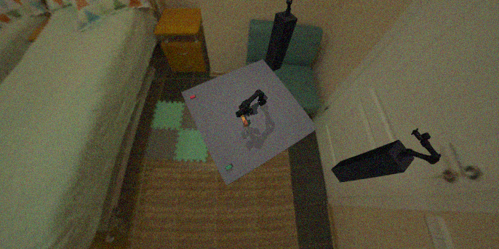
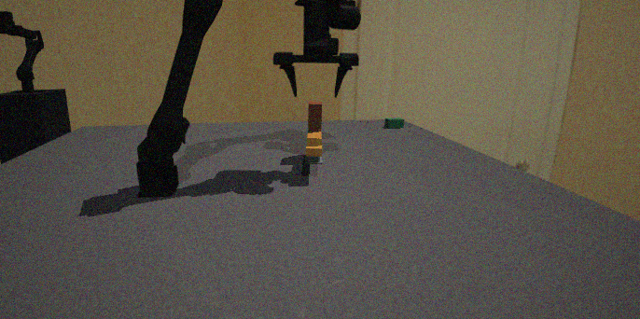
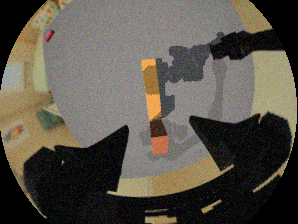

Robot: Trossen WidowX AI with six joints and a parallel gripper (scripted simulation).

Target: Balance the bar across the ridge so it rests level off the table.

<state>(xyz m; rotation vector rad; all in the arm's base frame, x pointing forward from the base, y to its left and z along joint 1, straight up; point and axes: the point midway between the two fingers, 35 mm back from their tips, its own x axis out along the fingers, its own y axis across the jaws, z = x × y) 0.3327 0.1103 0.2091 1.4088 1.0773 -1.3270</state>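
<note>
Gripper (image 1: 245, 113) (image 2: 315, 96) (image 3: 160, 123): stood wide apart, gripped nothing, hung above the bar (image 1: 244, 119) (image 2: 314, 138) (image 3: 152, 95).
Bar: lay below the fingertips, clear of both.
Ridge contact: could not be made out.

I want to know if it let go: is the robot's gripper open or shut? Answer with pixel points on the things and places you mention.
Open: the gripper's (image 2: 315, 96) (image 3: 159, 122) fingers stand wide apart, above the bar (image 2: 313, 139) (image 3: 152, 86).

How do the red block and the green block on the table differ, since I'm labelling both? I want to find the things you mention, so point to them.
The red block (image 1: 193, 97) (image 3: 49, 35) is red; the green block (image 1: 228, 167) (image 2: 395, 123) is green. The wrist view shows the red block but not the green block. Both lie near the table's edges, away from the gripper (image 1: 244, 115) (image 2: 315, 96) (image 3: 159, 122).
</note>
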